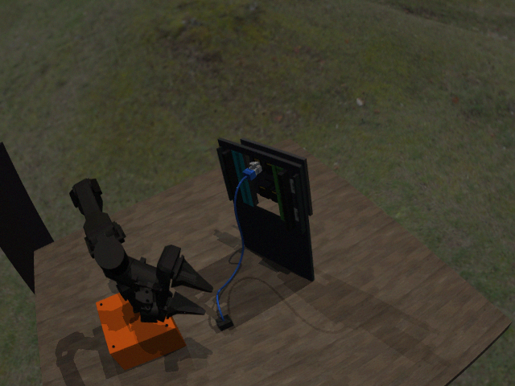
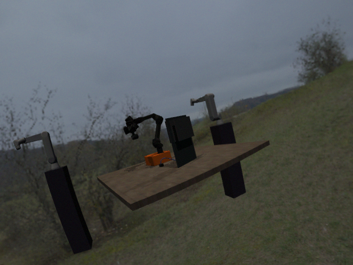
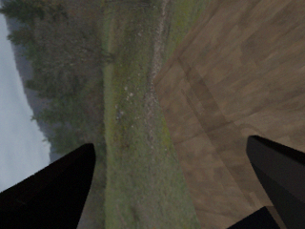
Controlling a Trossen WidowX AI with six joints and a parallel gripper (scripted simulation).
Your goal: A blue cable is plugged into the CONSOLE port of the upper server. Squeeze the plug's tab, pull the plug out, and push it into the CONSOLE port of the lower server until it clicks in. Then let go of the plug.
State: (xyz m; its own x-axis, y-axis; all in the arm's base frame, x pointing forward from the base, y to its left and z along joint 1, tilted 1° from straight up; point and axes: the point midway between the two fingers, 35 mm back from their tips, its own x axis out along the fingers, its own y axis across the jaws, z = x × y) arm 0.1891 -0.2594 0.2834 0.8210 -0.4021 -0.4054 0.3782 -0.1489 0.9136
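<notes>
Bench (image 1: 365,265) (image 2: 199,162) (image 3: 229,95) largest, wood-topped, spanning lower half of top view; black upright panel (image 1: 276,244) (image 2: 186,154) stands on it, near twelve o'clock from bench centre in that view; black arm (image 1: 109,253) (image 2: 157,131) on orange base (image 1: 120,349) (image 2: 150,160) at seven o'clock from panel; hand (image 1: 208,300) (image 3: 171,147) spread wide, fingers apart, nothing between, well apart from plug; blue cable (image 1: 242,244) runs from small black block (image 1: 224,322) up to panel; blue-and-clear plug (image 1: 252,170) at panel's upper part, toward eleven o'clock

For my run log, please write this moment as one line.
gripper: open, away from plug | plug: at upper part of panel | transfer: not done
</notes>
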